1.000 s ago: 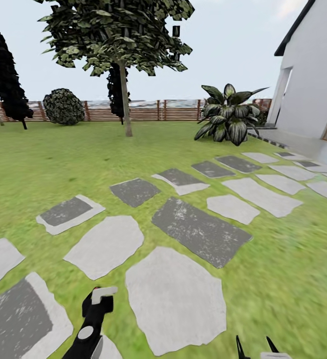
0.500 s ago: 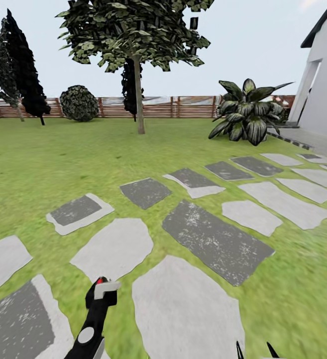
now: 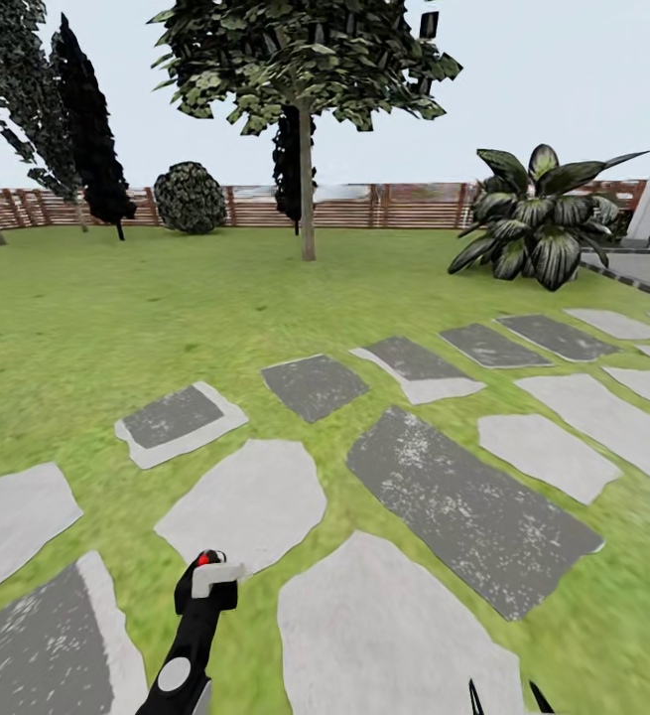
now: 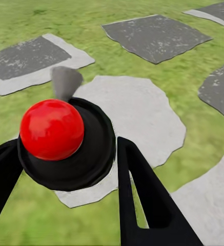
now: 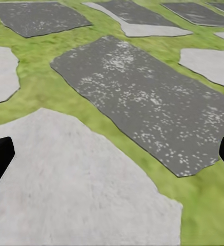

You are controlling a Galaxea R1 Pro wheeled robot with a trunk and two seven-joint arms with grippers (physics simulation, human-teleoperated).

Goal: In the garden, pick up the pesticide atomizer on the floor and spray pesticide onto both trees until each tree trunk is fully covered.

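My left gripper (image 4: 68,146) is shut on the pesticide atomizer (image 4: 65,148), a black round body with a red ball on top and a grey nozzle. In the head view the atomizer (image 3: 205,588) pokes up low and left of centre, over the stepping stones. My right gripper (image 5: 112,154) is open, its black fingertips wide apart over a pale stone; its tips (image 3: 508,697) peek in at the bottom of the head view. A tree (image 3: 305,50) with a straight bare trunk (image 3: 308,189) stands far ahead on the grass (image 3: 86,308).
Grey stepping stones (image 3: 468,506) cover the ground just ahead and to the right. A brown slat fence (image 3: 404,206) closes the lawn at the back, with a round bush (image 3: 190,198), dark conifers (image 3: 86,129) at left and a large-leafed plant (image 3: 538,223) at right.
The whole head view has swung left, so the tree, plant and stones sit further right and the white house has nearly left the picture. The atomizer stays held.
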